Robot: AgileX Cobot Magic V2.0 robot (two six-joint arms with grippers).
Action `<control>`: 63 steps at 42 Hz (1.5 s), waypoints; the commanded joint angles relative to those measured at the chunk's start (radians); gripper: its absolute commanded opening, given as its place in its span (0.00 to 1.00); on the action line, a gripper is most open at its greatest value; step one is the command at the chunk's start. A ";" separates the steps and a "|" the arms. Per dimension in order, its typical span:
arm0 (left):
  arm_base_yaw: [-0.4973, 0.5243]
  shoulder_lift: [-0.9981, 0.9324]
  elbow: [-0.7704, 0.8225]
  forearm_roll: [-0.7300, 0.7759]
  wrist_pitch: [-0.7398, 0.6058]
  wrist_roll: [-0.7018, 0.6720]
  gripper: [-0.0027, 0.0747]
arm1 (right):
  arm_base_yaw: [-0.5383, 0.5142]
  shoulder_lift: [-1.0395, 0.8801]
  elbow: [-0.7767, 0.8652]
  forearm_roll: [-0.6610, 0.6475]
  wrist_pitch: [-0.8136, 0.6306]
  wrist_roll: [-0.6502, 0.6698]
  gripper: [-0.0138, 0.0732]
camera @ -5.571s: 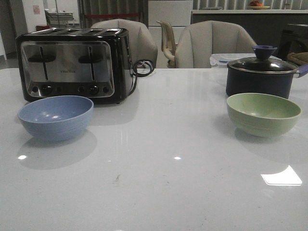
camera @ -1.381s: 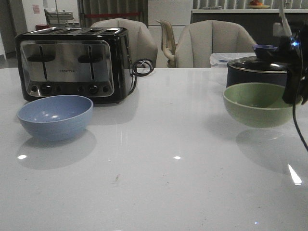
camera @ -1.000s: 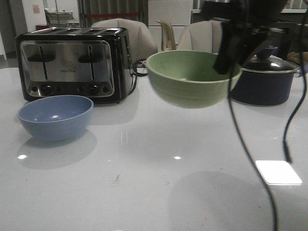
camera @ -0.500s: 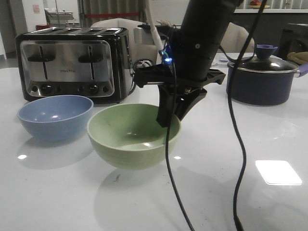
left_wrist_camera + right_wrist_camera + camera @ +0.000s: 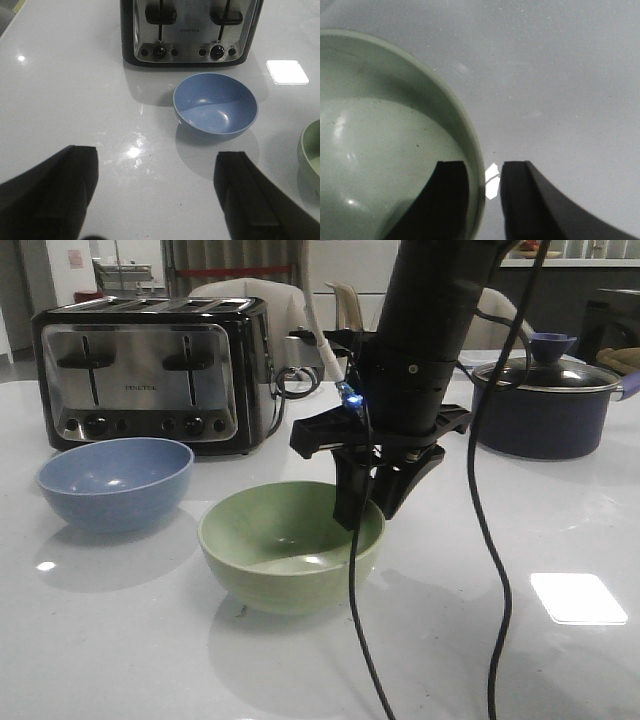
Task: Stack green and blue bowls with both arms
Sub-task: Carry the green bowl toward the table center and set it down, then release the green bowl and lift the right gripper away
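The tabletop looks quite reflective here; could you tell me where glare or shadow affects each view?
Front view: a bright rectangular glare patch lies on the table right of the green bowl, which casts a soft shadow. Left wrist view: a similar patch sits beside the toaster, and the blue bowl is unevenly lit. Right wrist view: dim, with the right gripper fingers nearly black.
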 commanded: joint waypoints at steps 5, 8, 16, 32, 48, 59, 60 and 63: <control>-0.002 0.011 -0.027 -0.013 -0.078 -0.010 0.74 | -0.004 -0.089 -0.052 0.001 0.040 -0.009 0.66; -0.002 0.011 -0.027 -0.013 -0.081 -0.010 0.74 | -0.004 -0.145 -0.044 0.028 0.050 -0.009 0.66; -0.002 0.011 -0.027 -0.013 -0.081 -0.010 0.74 | 0.015 -0.364 0.093 0.078 -0.016 -0.027 0.66; -0.013 0.021 -0.029 -0.015 -0.063 0.001 0.74 | 0.015 -0.846 0.547 -0.041 -0.150 -0.027 0.66; -0.109 0.342 -0.215 -0.008 0.080 0.024 0.74 | 0.015 -1.035 0.659 -0.075 -0.195 -0.025 0.66; -0.109 0.698 -0.439 -0.003 0.079 0.024 0.74 | 0.015 -1.029 0.659 -0.075 -0.198 -0.025 0.66; -0.109 0.726 -0.450 -0.003 0.077 0.024 0.74 | 0.015 -1.029 0.659 -0.075 -0.198 -0.025 0.66; -0.109 0.817 -0.507 -0.003 0.059 0.024 0.74 | 0.015 -1.029 0.659 -0.075 -0.198 -0.025 0.66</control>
